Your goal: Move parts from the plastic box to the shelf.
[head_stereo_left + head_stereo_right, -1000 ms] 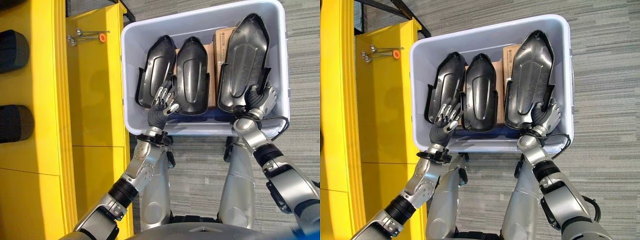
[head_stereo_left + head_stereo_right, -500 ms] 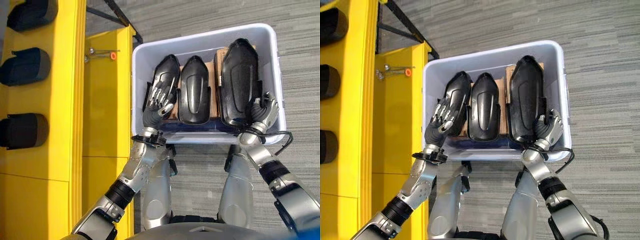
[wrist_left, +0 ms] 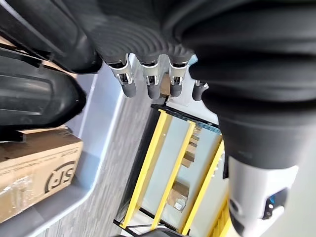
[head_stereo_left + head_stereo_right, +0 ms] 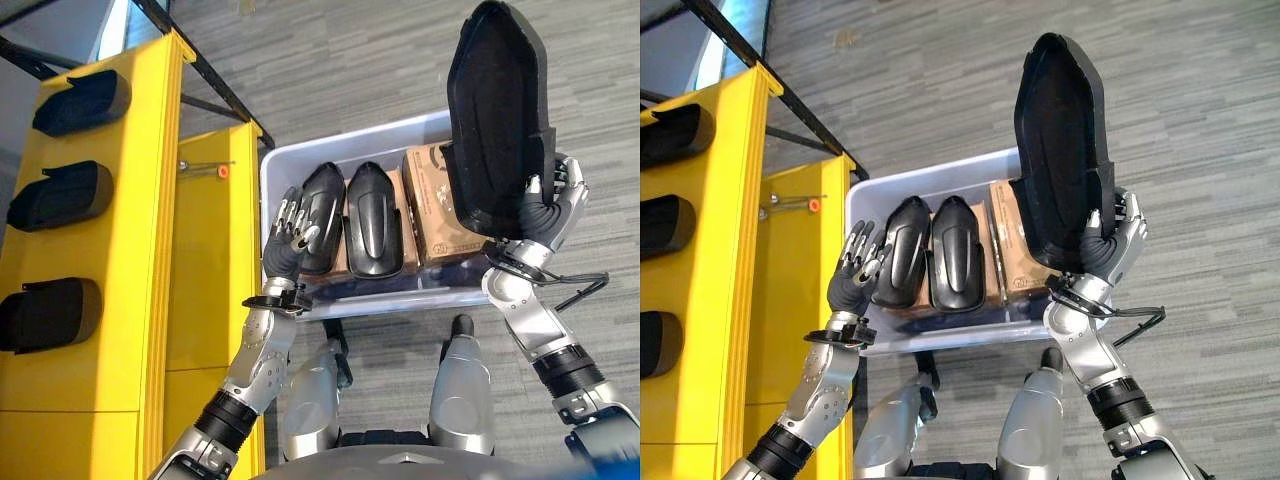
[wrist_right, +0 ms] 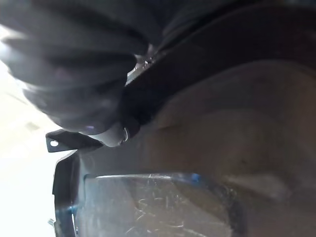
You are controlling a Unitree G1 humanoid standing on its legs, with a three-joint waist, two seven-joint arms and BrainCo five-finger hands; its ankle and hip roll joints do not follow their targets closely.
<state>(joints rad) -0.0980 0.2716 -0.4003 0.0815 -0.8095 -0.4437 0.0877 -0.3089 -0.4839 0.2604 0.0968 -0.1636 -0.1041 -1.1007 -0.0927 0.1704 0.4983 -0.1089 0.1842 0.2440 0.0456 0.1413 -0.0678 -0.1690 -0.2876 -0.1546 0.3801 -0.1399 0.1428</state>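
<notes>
The right hand point(image 4: 548, 205) grips the near end of a long black part point(image 4: 495, 115), held upright; the yellow shelf point(image 4: 120, 250) stands far left. The left hand point(image 4: 288, 235), nearer it, hangs relaxed and empty.

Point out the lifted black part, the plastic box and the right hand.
lifted black part point(image 4: 497, 120), left eye view, middle of its hollow face.
plastic box point(image 4: 268, 185), left eye view, its left rim.
right hand point(image 4: 548, 208), left eye view, its palm.

grey carpet floor point(image 4: 380, 70): plastic box point(image 4: 285, 165); yellow shelf point(image 4: 120, 250): black parts point(image 4: 60, 195)
</notes>
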